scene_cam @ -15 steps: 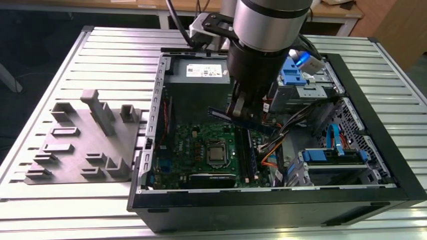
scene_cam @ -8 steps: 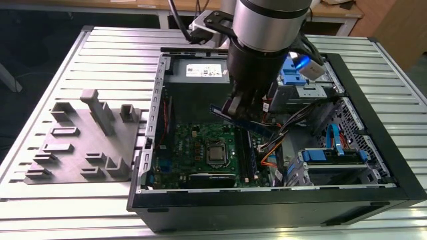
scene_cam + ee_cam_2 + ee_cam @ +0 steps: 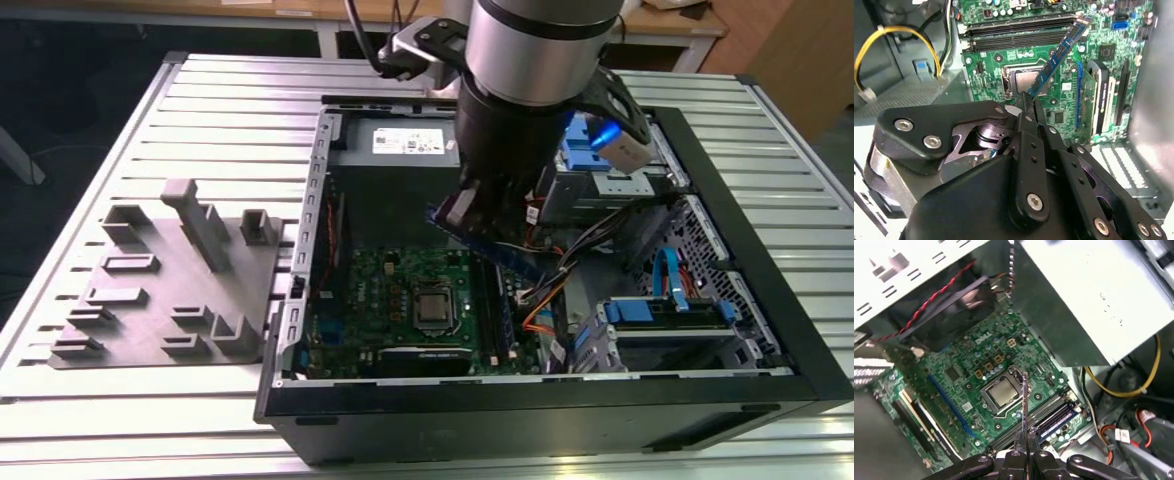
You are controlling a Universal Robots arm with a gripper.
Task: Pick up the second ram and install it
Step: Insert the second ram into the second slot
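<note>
The second ram [image 3: 1059,52] is a long, narrow, dark blue-green stick, and my gripper [image 3: 1028,101] is shut on it near its middle. It hangs tilted above the green motherboard [image 3: 1094,75], over the CPU socket [image 3: 1021,77], with one end pointing at the black memory slots [image 3: 1019,35]. In the first wrist view the ram [image 3: 1024,405] shows edge-on, rising from my gripper [image 3: 1026,442] in front of the slots [image 3: 1046,415]. In the exterior view the ram [image 3: 491,247] slants below the arm, inside the open computer case [image 3: 534,400].
A grey power supply [image 3: 400,145] sits at the case's far end. Bundled cables [image 3: 567,260] and a drive cage with blue parts [image 3: 667,310] lie on the exterior view's right. A grey parts fixture [image 3: 174,280] rests on the slatted table [image 3: 227,110] beside the case.
</note>
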